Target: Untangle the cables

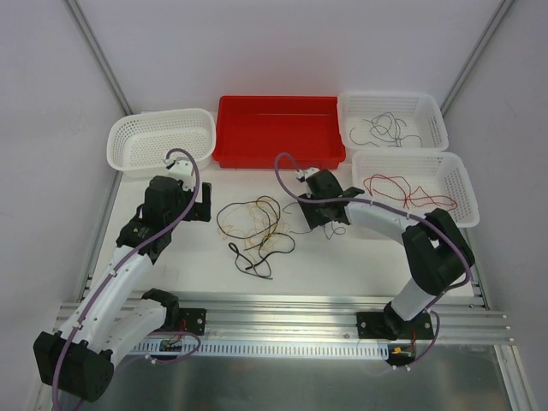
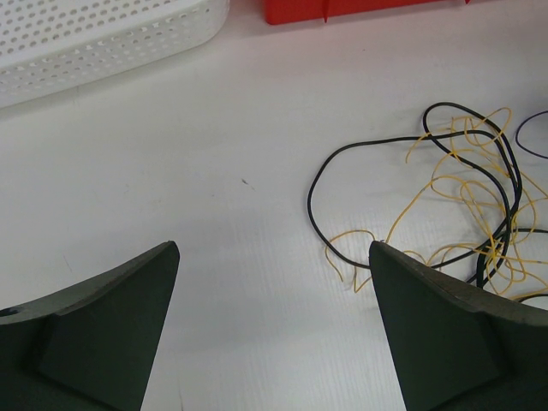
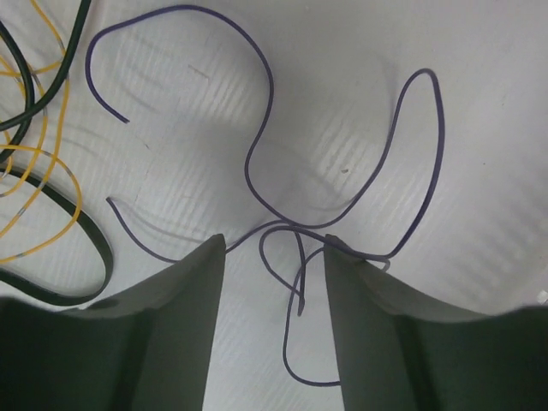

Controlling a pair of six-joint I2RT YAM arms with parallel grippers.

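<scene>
Right gripper [image 3: 274, 244] low over the table [image 1: 342, 265], fingers partly apart, nothing pinched. Loops of a purple wire [image 3: 271, 90] lie flat on the surface between the fingers and just ahead of them. That wire is right of table centre and touches neither finger pad, as far as the wrist view shows.

Left gripper [image 2: 274, 248] spread wide and empty, over bare surface left of centre.

At table centre, between the two grippers, sits a tangle of black and yellow wires [image 1: 257, 224], the strands crossing many times. One black end trails toward the near edge.

Along the far edge, left to right: left white basket [image 1: 158, 137], red bin [image 1: 278, 128], far right basket [image 1: 432, 107] with thin dark wires [image 1: 385, 128] inside. Beside the right edge, near right basket [image 1: 462, 184] holds a red wire [image 1: 398, 188].
</scene>
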